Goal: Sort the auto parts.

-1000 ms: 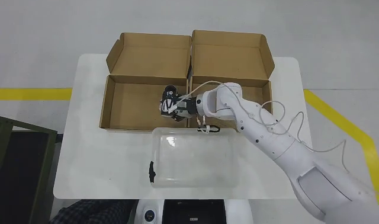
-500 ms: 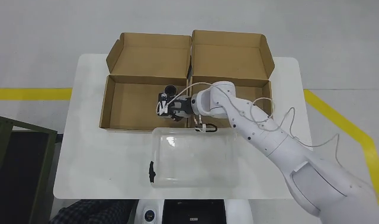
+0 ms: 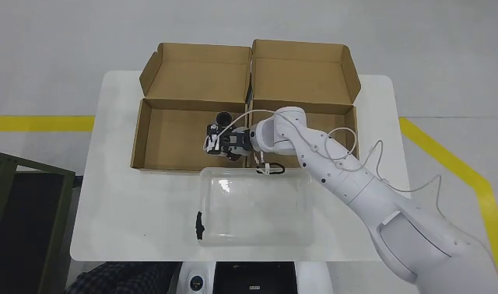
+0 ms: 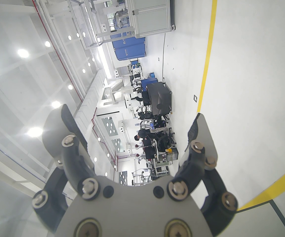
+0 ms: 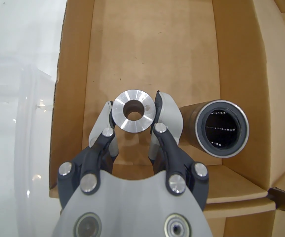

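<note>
Steel first: a short silver metal ring with a centre bore (image 5: 142, 122) is pinched across its outer wall by my right gripper (image 5: 134, 109), one finger on each side and the bore facing the wrist camera. My guess is that gripping on the diameter stops it rolling out.

- The ring is inside the left open brown cardboard box (image 3: 175, 142), toward that box's right wall. I can't tell if it's resting on the floor or just above it.
- Just beside it is a cylindrical linear bearing, a tan sleeve with a black end and ball rows inside (image 5: 222, 129). It sits against the back wall near the back-right corner.
- My read is that this box collects round bored parts, so this is the drop-off step.
- A second open cardboard box (image 3: 334, 127) butts against the first, and both sit along the back edge of the white table (image 3: 117, 201).
- A clear plastic tub (image 3: 204, 208) is at the front edge, with a small black part (image 3: 198, 225) by its front-left corner, probably not yet sorted.
- The left gripper (image 4: 132, 119) is spread wide with nothing between its fingers, aimed out at the room.

Risk: when the fingers spread to release, the one beside the bearing may knock it.
</note>
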Controlling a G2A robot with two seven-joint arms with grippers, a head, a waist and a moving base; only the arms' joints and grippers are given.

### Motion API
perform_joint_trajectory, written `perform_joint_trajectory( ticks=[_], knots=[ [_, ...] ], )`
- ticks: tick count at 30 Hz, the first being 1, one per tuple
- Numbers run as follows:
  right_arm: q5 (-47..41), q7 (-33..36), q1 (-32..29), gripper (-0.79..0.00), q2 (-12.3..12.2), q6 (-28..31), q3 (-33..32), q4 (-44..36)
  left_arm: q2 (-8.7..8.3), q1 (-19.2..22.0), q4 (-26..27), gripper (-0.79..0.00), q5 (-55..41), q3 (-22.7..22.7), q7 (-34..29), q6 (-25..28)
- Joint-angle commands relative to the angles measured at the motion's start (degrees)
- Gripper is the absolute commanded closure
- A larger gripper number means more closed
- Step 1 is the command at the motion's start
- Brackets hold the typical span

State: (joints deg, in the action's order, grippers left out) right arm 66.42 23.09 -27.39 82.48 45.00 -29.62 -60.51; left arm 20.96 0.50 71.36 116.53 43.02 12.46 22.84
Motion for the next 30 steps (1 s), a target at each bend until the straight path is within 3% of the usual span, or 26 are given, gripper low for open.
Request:
perform_joint_trajectory(
  ticks=[1, 19, 30],
  knots=[
    [0.15, 0.30, 0.03, -0.129, 0.10, 0.08, -0.08, 0.10, 0.00, 0.00, 0.00, -0.785, 0.00, 0.00, 0.00, 0.00],
    [1.60, 0.74, -0.64, -0.252, 0.80, 1.01, -1.24, 0.45, 0.00, 0.00, 0.00, -0.785, 0.00, 0.00, 0.00, 0.00],
    [1.97, 0.43, -1.04, -0.262, 0.89, 1.47, -2.68, -1.66, 0.00, 0.00, 0.00, -0.785, 0.00, 0.00, 0.00, 0.00]
  ],
)
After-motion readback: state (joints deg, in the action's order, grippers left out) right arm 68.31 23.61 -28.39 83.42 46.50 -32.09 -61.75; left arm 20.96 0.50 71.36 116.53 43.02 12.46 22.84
